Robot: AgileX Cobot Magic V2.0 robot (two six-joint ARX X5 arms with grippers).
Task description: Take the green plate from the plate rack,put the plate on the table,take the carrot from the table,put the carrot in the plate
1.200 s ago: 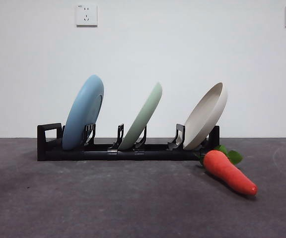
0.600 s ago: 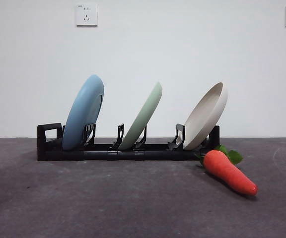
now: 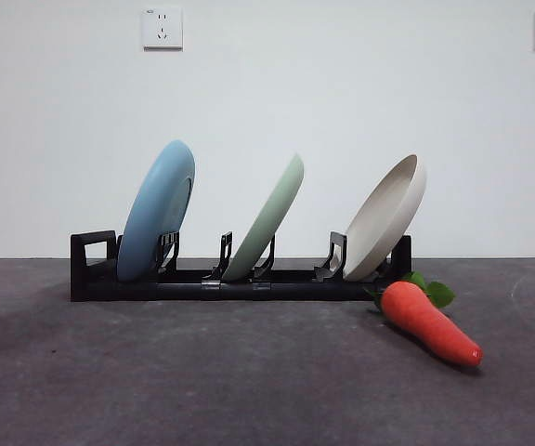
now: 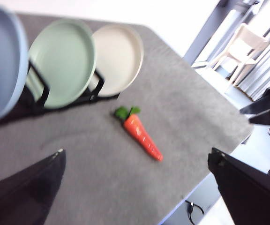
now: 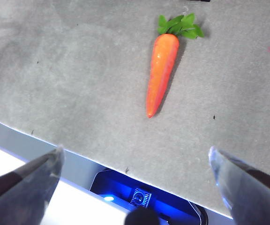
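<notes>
The green plate (image 3: pixel 272 218) stands tilted in the middle slot of the plate rack (image 3: pixel 212 288) on the table (image 3: pixel 202 372). The carrot (image 3: pixel 430 325) lies on the table by the rack's right end, leaves toward the rack. In the left wrist view, the green plate (image 4: pixel 62 61), the rack (image 4: pixel 36 96) and the carrot (image 4: pixel 142 133) lie well away from my left gripper (image 4: pixel 137 154), which is open and empty. My right gripper (image 5: pixel 135 152) is open and empty, high over the table's edge, with the carrot (image 5: pixel 162 70) beyond it. Neither gripper shows in the front view.
A light blue plate (image 3: pixel 159 209) stands in the rack's left slot and a cream-white plate (image 3: pixel 388 218) in its right slot. The table's edge (image 5: pixel 78 152) runs just beyond my right jaws. A chair (image 4: pixel 240 44) stands beyond the table.
</notes>
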